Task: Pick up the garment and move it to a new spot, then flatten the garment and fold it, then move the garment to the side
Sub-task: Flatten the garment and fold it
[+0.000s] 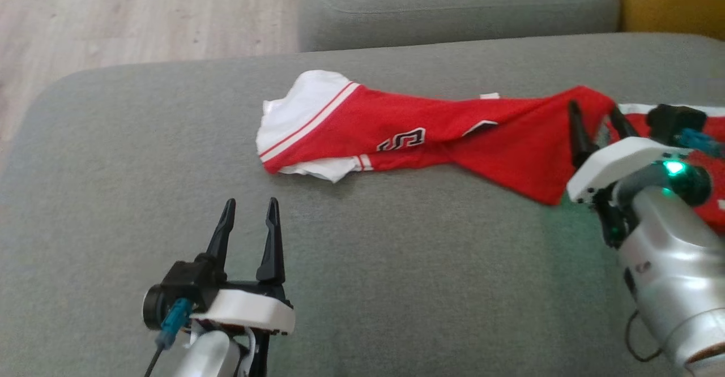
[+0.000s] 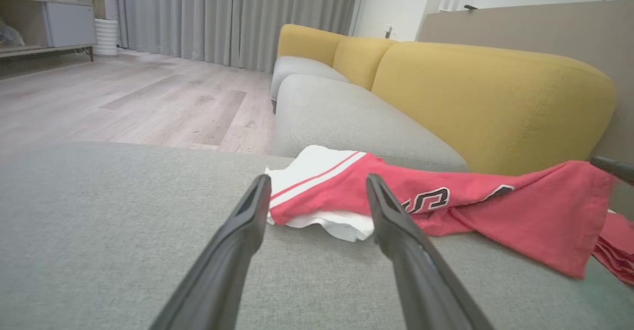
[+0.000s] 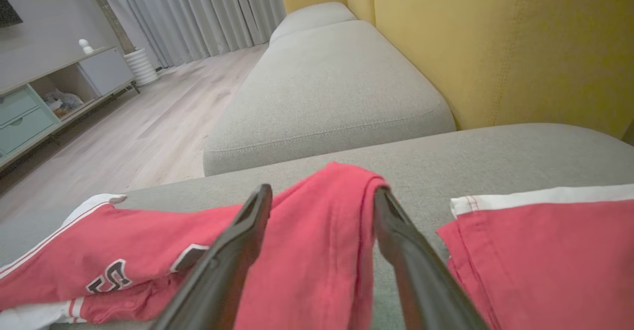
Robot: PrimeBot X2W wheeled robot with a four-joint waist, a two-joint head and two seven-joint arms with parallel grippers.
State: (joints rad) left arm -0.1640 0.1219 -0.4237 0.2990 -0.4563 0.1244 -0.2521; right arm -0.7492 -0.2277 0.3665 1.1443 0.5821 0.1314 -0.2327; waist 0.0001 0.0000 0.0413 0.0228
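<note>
- Lying long from left to right, the garment [image 1: 408, 139] rests near the back edge of the grey sofa seat [image 1: 141, 167].
- At its right end, the right gripper [image 1: 593, 108] has fingers spread, a red fold between them, not pinched.
- The left gripper [image 1: 251, 201] points at the white end, fingers spread, not touching.

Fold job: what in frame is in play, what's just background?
In play: red-and-white garment; grey seat cushion under it; left gripper, open; right gripper, open over a garment fold.
Background: yellow backrest; curtains; wood floor; cabinet.
</note>
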